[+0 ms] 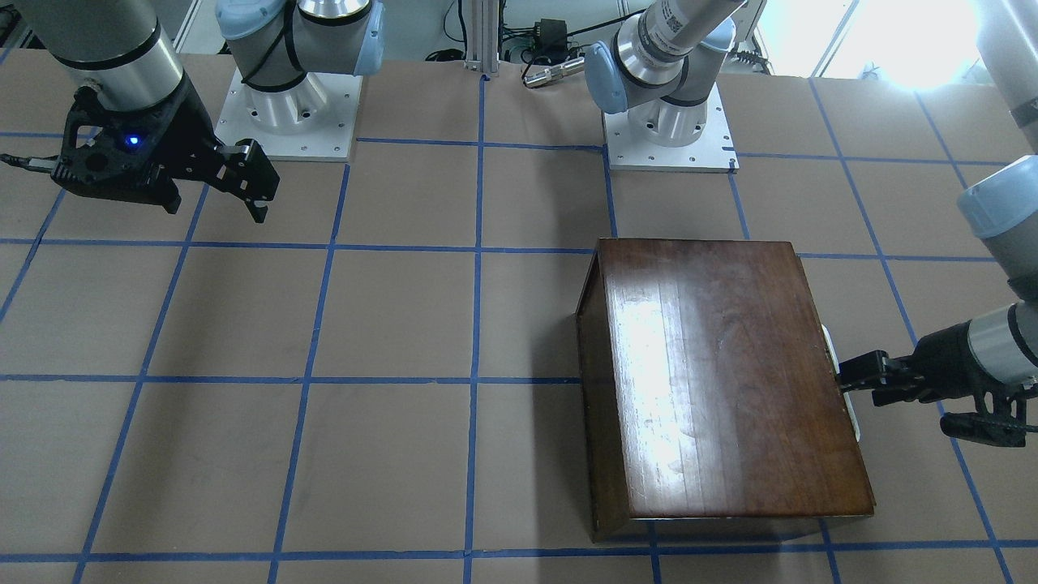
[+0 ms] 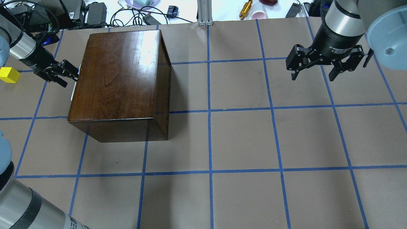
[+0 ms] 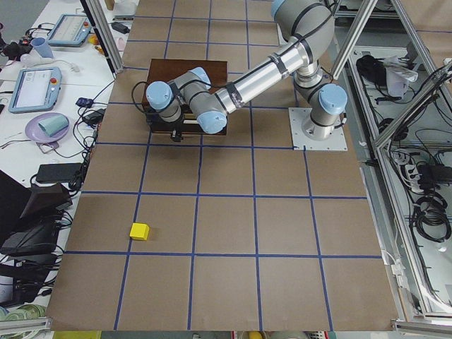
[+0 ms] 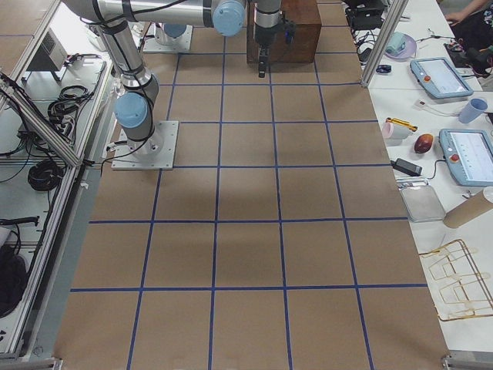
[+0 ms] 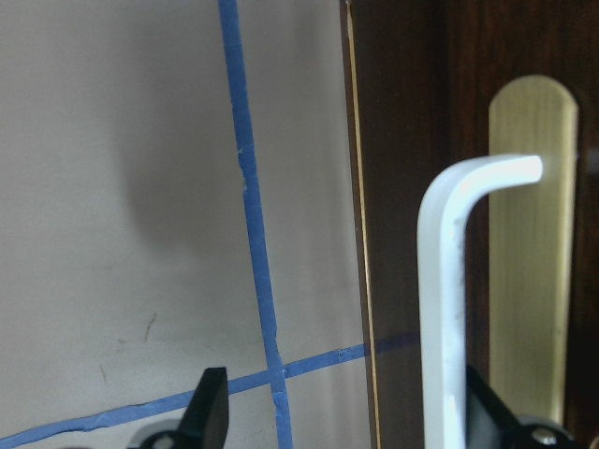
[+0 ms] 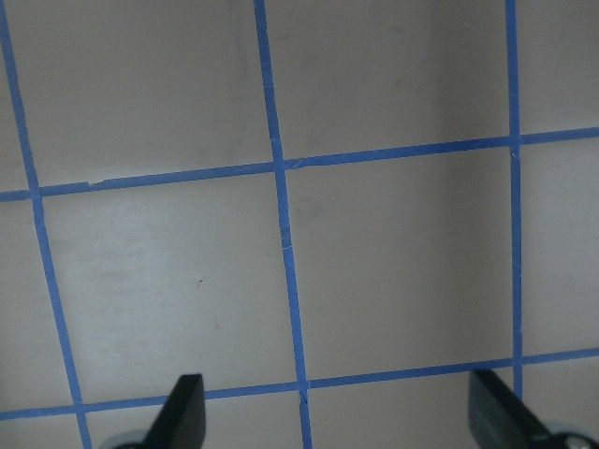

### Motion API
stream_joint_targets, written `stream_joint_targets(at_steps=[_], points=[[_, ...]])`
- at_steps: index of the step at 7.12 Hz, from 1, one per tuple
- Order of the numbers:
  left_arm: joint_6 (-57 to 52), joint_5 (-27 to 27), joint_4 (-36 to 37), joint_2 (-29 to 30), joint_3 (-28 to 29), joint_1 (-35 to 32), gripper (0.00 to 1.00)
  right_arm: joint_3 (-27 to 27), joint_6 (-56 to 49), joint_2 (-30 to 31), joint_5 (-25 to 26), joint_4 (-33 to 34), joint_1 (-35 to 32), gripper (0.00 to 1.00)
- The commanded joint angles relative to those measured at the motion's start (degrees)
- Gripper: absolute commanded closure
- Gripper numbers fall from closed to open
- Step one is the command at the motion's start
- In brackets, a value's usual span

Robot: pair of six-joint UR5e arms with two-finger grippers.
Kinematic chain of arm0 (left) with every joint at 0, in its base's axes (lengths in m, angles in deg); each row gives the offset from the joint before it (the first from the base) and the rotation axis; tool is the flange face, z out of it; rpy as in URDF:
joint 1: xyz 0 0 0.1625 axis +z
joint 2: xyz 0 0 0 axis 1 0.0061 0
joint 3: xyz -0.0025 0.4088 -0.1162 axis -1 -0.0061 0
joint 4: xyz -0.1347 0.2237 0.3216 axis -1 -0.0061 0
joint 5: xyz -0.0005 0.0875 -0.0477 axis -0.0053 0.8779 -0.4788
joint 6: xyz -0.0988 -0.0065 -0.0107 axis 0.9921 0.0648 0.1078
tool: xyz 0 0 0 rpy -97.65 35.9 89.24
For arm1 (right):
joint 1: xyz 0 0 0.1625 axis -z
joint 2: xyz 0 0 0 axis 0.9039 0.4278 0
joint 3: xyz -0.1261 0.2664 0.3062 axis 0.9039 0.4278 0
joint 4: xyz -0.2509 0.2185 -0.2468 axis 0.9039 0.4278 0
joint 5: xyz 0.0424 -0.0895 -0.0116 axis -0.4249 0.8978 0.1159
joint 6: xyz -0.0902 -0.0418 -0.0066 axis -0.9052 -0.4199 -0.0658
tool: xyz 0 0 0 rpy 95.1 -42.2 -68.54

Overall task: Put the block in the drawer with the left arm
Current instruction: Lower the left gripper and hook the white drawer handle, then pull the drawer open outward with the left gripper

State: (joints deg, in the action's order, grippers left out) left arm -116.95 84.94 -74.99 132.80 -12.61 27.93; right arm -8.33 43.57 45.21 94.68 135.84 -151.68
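Observation:
The yellow block (image 2: 9,75) lies on the table at the far left edge, behind my left gripper; it also shows in the exterior left view (image 3: 139,231). The dark-brown wooden box (image 2: 120,79) stands left of centre. Its drawer is shut; the front panel (image 5: 412,187) carries a brass plate (image 5: 533,234) and a pale pull handle (image 5: 445,299). My left gripper (image 2: 68,73) is open at that front, and the handle sits between its fingers, close to one of them (image 5: 487,412). My right gripper (image 2: 313,74) is open and empty, above the table at the far right.
The two arm bases (image 1: 284,113) (image 1: 669,130) stand at the robot's edge of the table. Cables and power supplies (image 2: 95,12) lie beyond the far edge. Side benches hold tablets and bowls (image 3: 49,127). Blue tape lines grid the brown table top (image 2: 241,140).

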Motion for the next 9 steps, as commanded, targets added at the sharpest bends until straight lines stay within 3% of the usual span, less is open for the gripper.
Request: stream_joint_targets(at_steps=[1, 9], points=[[0.02, 0.33, 0.01, -0.04, 0.22, 1.69, 0.16, 0.0, 0.0, 0.01, 0.0, 0.0, 0.0, 0.0], [-0.77, 3.4, 0.8, 0.31, 1.45, 4.58, 0.16, 0.0, 0.0, 0.01, 0.0, 0.0, 0.0, 0.0]])
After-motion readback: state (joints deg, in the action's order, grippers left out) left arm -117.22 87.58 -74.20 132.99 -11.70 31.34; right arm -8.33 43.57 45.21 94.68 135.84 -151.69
